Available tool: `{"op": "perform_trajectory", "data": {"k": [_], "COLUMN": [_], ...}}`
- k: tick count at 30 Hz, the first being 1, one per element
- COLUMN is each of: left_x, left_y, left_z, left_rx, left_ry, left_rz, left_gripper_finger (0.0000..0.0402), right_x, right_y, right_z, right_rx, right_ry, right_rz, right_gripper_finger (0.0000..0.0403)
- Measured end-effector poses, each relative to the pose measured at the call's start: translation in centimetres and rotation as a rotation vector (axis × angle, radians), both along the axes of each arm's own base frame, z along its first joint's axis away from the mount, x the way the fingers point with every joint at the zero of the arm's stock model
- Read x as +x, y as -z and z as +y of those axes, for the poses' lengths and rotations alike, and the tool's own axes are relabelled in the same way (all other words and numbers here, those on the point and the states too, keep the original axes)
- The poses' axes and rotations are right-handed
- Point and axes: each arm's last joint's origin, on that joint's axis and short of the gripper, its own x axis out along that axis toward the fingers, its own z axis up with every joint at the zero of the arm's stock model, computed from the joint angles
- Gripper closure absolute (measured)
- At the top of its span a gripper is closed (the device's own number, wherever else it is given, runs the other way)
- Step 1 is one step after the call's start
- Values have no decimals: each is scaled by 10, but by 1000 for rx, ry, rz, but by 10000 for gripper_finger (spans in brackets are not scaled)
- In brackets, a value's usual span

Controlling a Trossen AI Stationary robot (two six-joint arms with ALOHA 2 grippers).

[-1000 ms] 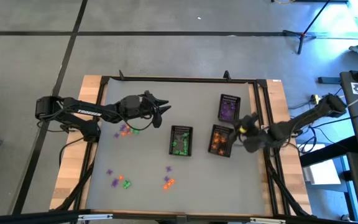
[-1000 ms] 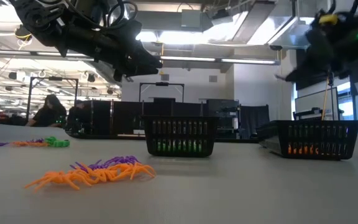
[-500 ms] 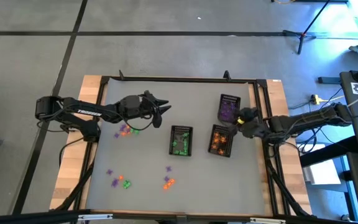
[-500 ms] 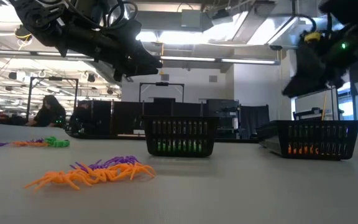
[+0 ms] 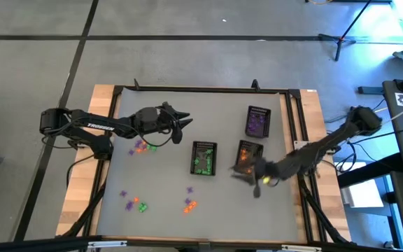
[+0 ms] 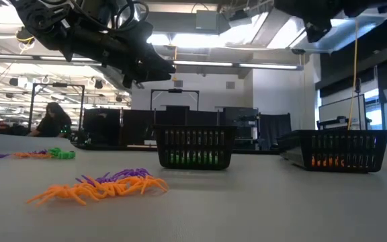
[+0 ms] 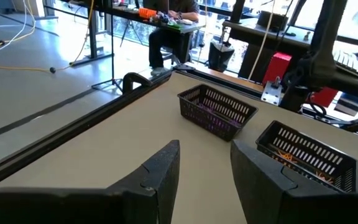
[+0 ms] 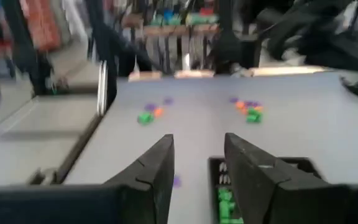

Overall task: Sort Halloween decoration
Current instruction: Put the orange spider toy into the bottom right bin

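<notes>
On table: trinkets (image 5: 143, 146) scattered, orientation unclear | left claw (image 5: 185, 123) open, empty | right claw (image 8: 199, 163) open, empty

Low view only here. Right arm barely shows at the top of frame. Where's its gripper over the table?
Observer: The right gripper hangs beside the black mesh basket of orange trinkets, on the side toward the black mesh basket of green trinkets.
Operator: Carrying anything?
Observer: No. The right wrist view shows its fingers apart with nothing between them.
Operator: Left jaws?
Observer: The left gripper is open and empty in its wrist view.
</notes>
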Motion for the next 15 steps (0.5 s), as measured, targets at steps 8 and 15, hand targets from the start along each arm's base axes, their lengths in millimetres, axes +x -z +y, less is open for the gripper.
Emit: {"op": "perform_trajectory", "data": {"k": [8, 15], "left_x": [0, 0], "left_y": [0, 0], "left_z": [0, 0], "left_rx": [0, 0], "left_ry": [0, 0], "left_rz": [1, 1], "left_gripper_finger": [266, 266], "right_x": [76, 128], "right_y": [37, 75], "right_z": [61, 95], "right_rx": [-210, -321], "right_ry": [-118, -164], "right_rz": [222, 447], "right_gripper_finger": [265, 265]}}
